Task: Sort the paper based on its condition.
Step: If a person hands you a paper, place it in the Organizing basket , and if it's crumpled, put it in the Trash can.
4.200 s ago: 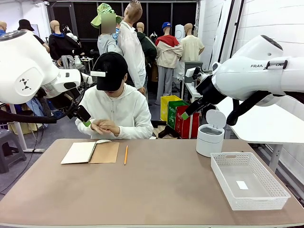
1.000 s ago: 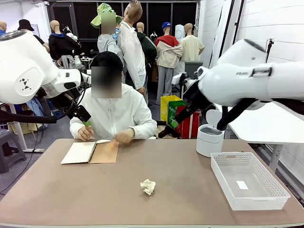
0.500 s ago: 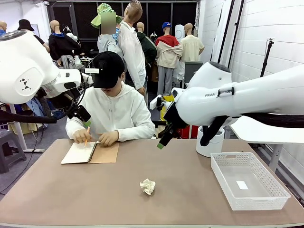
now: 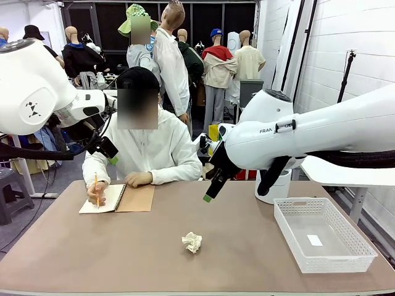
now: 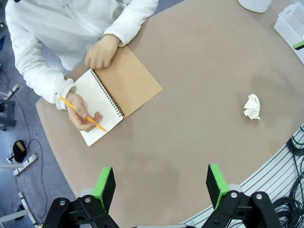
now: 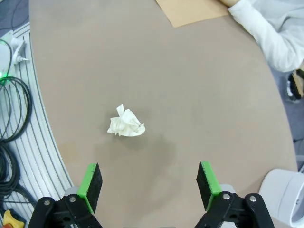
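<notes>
A crumpled white ball of paper [image 4: 192,242] lies on the brown table, near the front edge at the middle. My right gripper [image 4: 208,197] hangs open in the air above the table, a little behind and to the right of the ball. In the right wrist view the paper [image 6: 125,122] lies ahead of the open right gripper [image 6: 148,185], nearer its left finger. My left gripper [image 4: 111,156] is raised at the far left, above the person's arm. In the left wrist view the left gripper [image 5: 160,187] stands open and empty, high over the table, with the paper [image 5: 252,106] far off to the right.
A person at the far side writes with a pencil [image 4: 95,185] in a spiral notebook [image 4: 117,198] with a brown cover. A white lidded bin [image 4: 273,174] stands at the back right. In front of it sits a white mesh basket [image 4: 345,246].
My right arm has swung left and down over the table's middle. The person has crumpled a sheet, dropped the ball on the table, picked up the pencil and started writing. The left arm is still.
</notes>
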